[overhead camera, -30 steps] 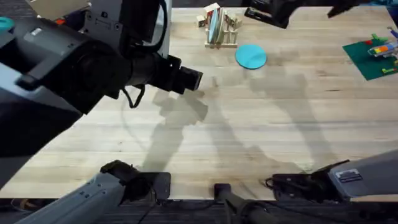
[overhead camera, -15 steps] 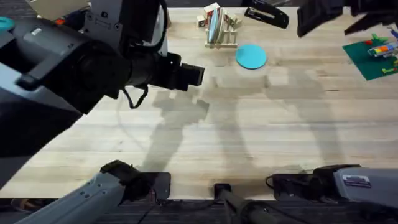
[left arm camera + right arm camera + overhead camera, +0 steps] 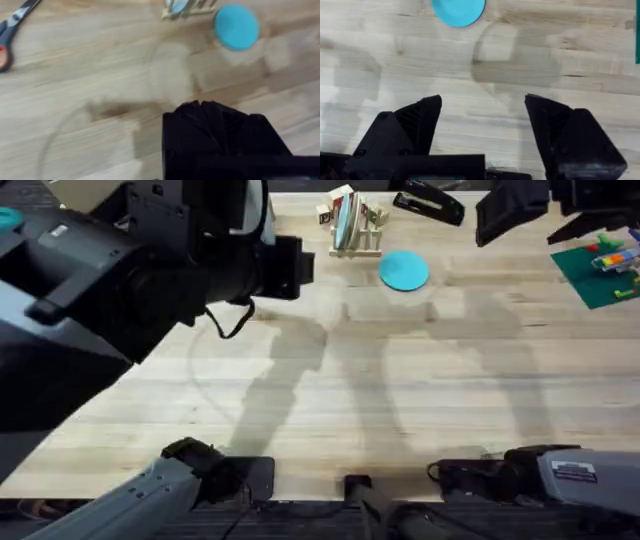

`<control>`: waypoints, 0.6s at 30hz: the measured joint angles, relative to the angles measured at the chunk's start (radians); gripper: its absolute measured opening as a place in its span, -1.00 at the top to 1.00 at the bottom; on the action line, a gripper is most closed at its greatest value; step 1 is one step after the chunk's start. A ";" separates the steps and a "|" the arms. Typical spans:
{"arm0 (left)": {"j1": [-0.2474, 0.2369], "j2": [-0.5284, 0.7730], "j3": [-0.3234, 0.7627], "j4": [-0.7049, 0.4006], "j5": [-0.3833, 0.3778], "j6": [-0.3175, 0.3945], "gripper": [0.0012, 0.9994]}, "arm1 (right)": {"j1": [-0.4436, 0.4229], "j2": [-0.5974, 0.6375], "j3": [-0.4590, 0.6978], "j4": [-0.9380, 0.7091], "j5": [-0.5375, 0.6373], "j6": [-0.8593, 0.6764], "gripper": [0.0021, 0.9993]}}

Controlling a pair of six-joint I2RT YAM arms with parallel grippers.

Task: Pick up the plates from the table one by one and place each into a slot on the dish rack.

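Observation:
A turquoise plate (image 3: 404,270) lies flat on the table (image 3: 400,380) just in front and to the right of the dish rack (image 3: 354,228). A pale plate (image 3: 343,220) stands on edge in one of the rack's slots. My left gripper (image 3: 290,268) hangs high above the table, left of the rack, with its black fingers together and nothing in them. In the left wrist view the turquoise plate (image 3: 236,27) and the rack (image 3: 190,6) lie well beyond the fingers (image 3: 210,125). My right gripper (image 3: 482,115) is open and empty, with the turquoise plate (image 3: 458,10) ahead of it. In the overhead view it (image 3: 512,212) is right of the plate.
A black object (image 3: 428,205) lies at the far edge, right of the rack. A green baseplate with bricks (image 3: 598,270) sits at the far right. Scissors (image 3: 10,35) lie on the left part of the table. The left arm looms large and dark at the overhead view's left.
My left gripper has drawn away toward the far side. My right gripper has moved right along the far edge and come more into view. The plates have not moved.

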 joint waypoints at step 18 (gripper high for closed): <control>-0.076 0.318 0.017 0.538 0.286 -0.340 0.93 | 0.000 0.000 0.000 0.002 -0.001 0.000 -0.99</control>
